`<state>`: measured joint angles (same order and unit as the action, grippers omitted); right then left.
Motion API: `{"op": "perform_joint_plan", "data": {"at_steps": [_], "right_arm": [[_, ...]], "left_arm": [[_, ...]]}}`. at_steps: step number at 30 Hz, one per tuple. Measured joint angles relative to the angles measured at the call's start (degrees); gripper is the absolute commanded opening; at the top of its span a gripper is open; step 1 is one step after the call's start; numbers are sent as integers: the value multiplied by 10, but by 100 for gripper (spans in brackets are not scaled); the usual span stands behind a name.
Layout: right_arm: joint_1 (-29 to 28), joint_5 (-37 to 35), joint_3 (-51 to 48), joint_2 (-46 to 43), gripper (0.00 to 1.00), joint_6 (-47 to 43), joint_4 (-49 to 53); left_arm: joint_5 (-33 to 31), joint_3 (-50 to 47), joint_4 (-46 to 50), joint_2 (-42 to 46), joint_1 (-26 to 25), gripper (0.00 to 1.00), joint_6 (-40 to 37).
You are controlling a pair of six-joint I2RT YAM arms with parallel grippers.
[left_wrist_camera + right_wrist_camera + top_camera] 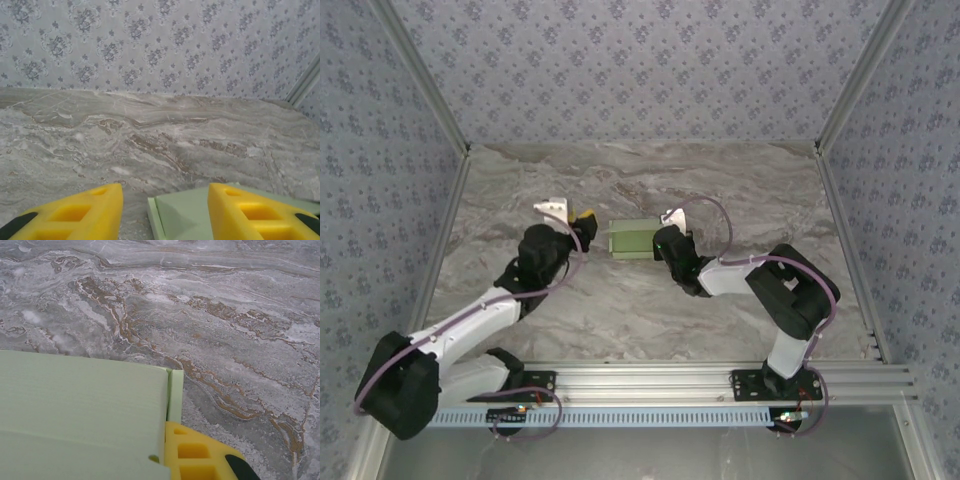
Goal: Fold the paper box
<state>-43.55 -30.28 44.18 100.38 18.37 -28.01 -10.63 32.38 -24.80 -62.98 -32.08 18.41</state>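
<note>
Floral wallpaper (640, 60) walled in the marbled counter (620, 310). I saw the paper box (633, 240) lying mid-counter between the two arms. My left gripper (165, 200) stood spread at its left end, clasping nothing, with a corner of card well below the fingers. My right gripper (663, 240) was pressed together, pinching the box's right edge.

Robot lab booth, patterned walls (620, 60), aluminium rail (670, 380)

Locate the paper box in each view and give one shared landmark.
Top external: paper box at the centre of the picture, mid-table.
Left wrist: box at the bottom edge, right of centre.
Right wrist: box in the lower left corner.
Shared landmark: the grey marbled table under it.
</note>
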Motion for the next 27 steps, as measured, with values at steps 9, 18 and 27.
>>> {"op": "perform_joint_plan", "data": {"at_steps": [9, 18, 27], "right_arm": [[0, 0, 4, 0, 0, -3, 7], [0, 0, 12, 0, 0, -9, 21], [0, -3, 18, 0, 0, -9, 32]], "left_arm": [[82, 190, 160, -160, 35, 55, 10], [163, 308, 290, -278, 36, 55, -31], [208, 322, 357, -329, 25, 52, -73]]}}
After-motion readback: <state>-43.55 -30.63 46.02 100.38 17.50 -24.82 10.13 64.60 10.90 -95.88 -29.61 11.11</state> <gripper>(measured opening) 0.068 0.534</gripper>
